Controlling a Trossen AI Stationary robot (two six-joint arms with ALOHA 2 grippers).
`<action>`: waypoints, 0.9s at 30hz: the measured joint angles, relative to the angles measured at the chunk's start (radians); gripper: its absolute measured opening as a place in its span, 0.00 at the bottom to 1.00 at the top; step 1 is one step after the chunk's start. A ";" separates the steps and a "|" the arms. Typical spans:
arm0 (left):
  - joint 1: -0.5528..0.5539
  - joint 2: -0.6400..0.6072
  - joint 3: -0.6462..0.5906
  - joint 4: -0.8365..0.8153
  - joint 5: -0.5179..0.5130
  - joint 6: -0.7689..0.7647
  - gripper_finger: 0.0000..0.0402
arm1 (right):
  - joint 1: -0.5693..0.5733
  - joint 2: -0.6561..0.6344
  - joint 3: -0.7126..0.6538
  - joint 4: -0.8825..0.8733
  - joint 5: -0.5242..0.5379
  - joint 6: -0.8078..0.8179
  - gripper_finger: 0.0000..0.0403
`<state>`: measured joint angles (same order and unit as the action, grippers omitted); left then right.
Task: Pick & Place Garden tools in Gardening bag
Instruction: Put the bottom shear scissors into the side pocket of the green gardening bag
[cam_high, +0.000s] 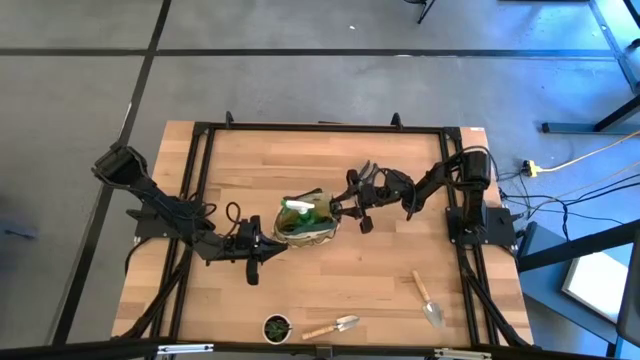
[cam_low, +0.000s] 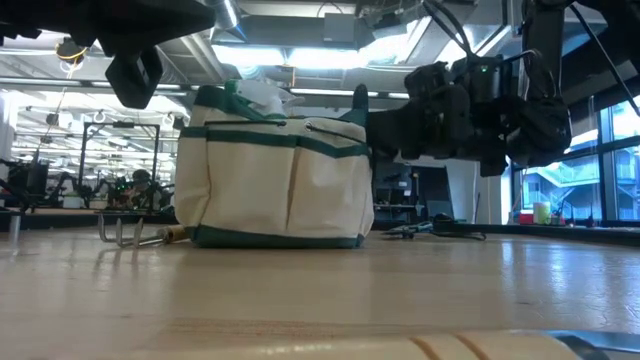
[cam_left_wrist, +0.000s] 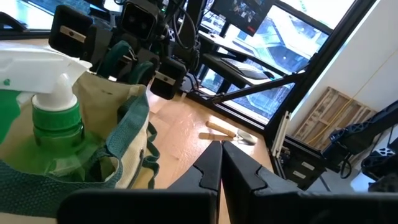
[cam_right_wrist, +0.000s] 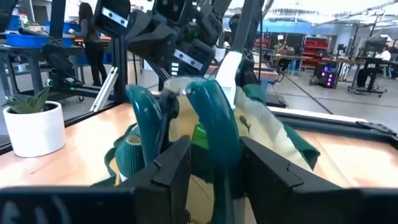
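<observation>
The tan gardening bag stands upright on its base mid-table. A green spray bottle with a white top and teal-handled pruners stick up out of its mouth. My right gripper comes level from the table's right at the bag's rim. It is open, with one pruner handle between its fingers. My left gripper is shut and holds nothing, close beside the bag's left side. Two wooden-handled trowels lie flat near the front edge. My right gripper stands open around one teal pruner handle, coming level from the table's right. The pruners stand in the bag with their handles up. Whether either finger touches the handle, I cannot tell.
A small pot with a green plant stands at the front edge, left of the nearer trowel. A black frame runs around the wooden table top. Bare wood lies behind the bag.
</observation>
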<state>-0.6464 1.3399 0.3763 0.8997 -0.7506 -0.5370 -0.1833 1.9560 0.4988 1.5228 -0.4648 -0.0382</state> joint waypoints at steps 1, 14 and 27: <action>0.000 0.000 0.000 -0.001 0.000 0.000 0.00 | 0.000 0.000 0.000 0.001 0.000 0.000 0.34; 0.000 0.000 0.000 -0.010 0.003 0.000 0.01 | 0.000 -0.051 -0.002 -0.029 0.017 0.021 0.34; 0.000 0.000 0.000 -0.013 0.011 0.008 0.00 | -0.002 -0.063 -0.003 -0.030 0.143 0.057 0.48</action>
<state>-0.6464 1.3396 0.3763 0.8864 -0.7397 -0.5285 -0.1848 1.8927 0.4961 1.4925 -0.3222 0.0185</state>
